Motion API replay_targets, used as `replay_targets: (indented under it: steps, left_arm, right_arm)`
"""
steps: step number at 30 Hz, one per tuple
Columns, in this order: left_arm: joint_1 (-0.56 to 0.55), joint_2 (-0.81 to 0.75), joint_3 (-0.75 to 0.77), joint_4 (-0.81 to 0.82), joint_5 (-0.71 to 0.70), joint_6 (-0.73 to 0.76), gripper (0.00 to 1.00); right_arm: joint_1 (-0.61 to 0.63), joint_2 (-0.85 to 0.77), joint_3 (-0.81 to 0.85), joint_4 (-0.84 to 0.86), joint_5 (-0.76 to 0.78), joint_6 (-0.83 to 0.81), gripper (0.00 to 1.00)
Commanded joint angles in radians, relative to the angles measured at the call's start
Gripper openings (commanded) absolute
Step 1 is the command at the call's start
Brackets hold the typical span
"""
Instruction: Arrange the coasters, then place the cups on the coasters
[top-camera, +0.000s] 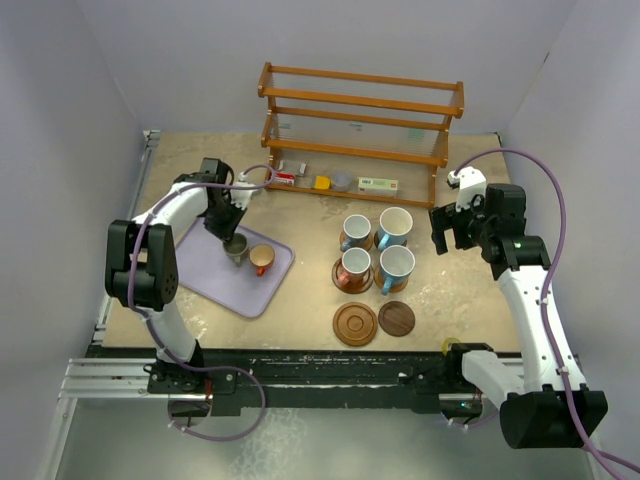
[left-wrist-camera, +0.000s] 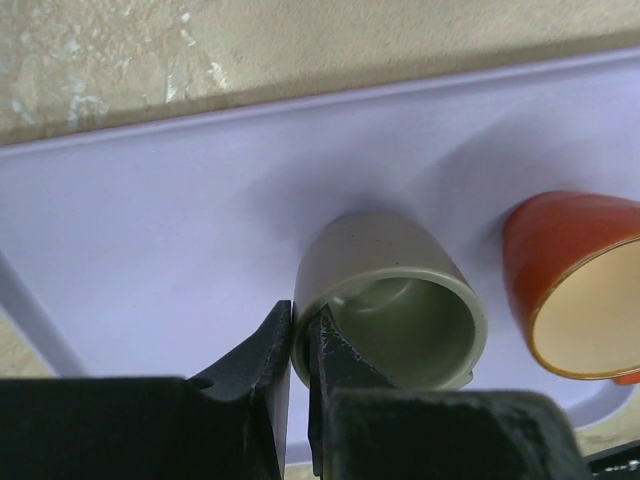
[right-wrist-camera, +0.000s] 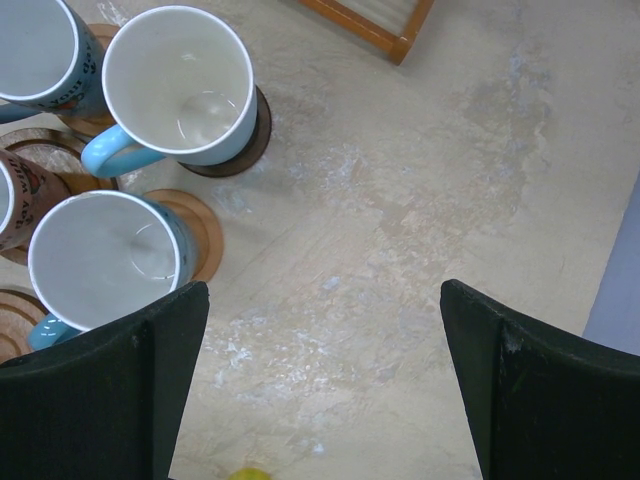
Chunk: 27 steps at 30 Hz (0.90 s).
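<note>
My left gripper (top-camera: 232, 232) (left-wrist-camera: 300, 345) is shut on the rim of the grey-green cup (top-camera: 237, 248) (left-wrist-camera: 400, 290), one finger inside and one outside. That cup stands on the lavender tray (top-camera: 215, 275) (left-wrist-camera: 150, 230) beside a copper-orange cup (top-camera: 261, 259) (left-wrist-camera: 575, 290). Four cups stand on coasters at centre right: three pale blue (top-camera: 393, 228) (top-camera: 396, 268) (top-camera: 355, 232) and one copper (top-camera: 353, 270). Two coasters lie bare: a grooved one (top-camera: 355, 324) and a dark one (top-camera: 397, 318). My right gripper (top-camera: 450, 228) (right-wrist-camera: 320, 380) hangs open over bare table, right of the blue cups (right-wrist-camera: 180, 85) (right-wrist-camera: 105, 260).
A wooden shelf rack (top-camera: 360, 120) stands at the back, with small boxes (top-camera: 378, 185) and packets (top-camera: 285, 178) on its lowest level. A corner of the rack (right-wrist-camera: 385, 30) shows in the right wrist view. The arms' base rail (top-camera: 320, 380) runs along the near edge.
</note>
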Motion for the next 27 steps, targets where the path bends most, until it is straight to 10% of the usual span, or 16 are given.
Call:
replay_targets:
  steps: [1, 27]
  left_arm:
    - [0.006, -0.077, 0.054, -0.024, -0.094, 0.083, 0.03]
    - [-0.205, -0.311, 0.357, -0.230, -0.009, 0.074, 0.03]
  right_arm:
    - [-0.005, 0.003, 0.000, 0.025, -0.011, -0.013, 1.00]
    - [-0.005, 0.003, 0.000, 0.029, 0.009, -0.010, 1.00]
